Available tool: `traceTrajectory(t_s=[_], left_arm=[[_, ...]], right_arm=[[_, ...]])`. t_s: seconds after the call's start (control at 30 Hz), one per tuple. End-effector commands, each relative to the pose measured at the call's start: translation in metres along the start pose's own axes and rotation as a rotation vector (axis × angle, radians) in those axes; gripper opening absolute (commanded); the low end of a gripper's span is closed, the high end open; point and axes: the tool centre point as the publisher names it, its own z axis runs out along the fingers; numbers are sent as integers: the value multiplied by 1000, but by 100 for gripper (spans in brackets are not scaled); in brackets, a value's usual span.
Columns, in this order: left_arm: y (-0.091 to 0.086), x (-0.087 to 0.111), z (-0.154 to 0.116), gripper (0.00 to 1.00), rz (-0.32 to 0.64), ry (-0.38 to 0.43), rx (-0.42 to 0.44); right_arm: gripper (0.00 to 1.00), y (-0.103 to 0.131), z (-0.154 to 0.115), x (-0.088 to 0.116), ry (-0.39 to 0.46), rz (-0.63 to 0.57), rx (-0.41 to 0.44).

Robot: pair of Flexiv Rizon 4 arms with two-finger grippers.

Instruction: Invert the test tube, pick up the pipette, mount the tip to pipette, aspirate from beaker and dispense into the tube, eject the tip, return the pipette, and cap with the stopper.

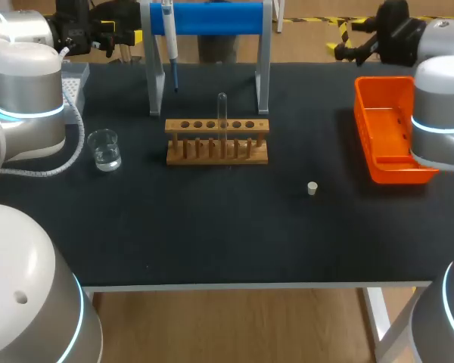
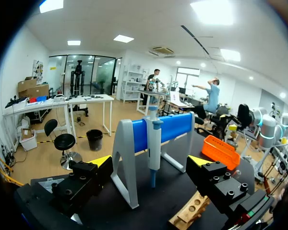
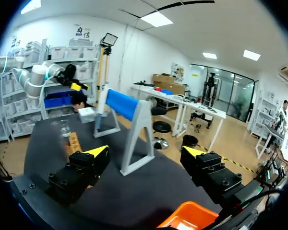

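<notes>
Our left pincer (image 2: pixel 150 162) gapes wide, pipette (image 2: pixel 154 139) ahead; our right pincer (image 3: pixel 146 152) gapes too, stand (image 3: pixel 134 124) ahead.

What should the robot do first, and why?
Probably bring the right gripper over to the test tube in the wooden rack. The tube seems to stand round end up, that gripper is open and empty, and the pipette hangs untouched on its stand.

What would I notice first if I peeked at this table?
Probably the bright orange tray at the table's right edge, and the blue-barred stand at the back with a pipette hanging from it. After that, the wooden rack in the middle, with one glass test tube standing in it.
</notes>
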Motion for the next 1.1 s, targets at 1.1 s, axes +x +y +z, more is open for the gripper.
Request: traceTrajectory(t_s=[1.1], left_arm=[[1, 0, 1, 100, 0, -2, 5]], right_arm=[[100, -75, -77, 186, 178, -93, -79]])
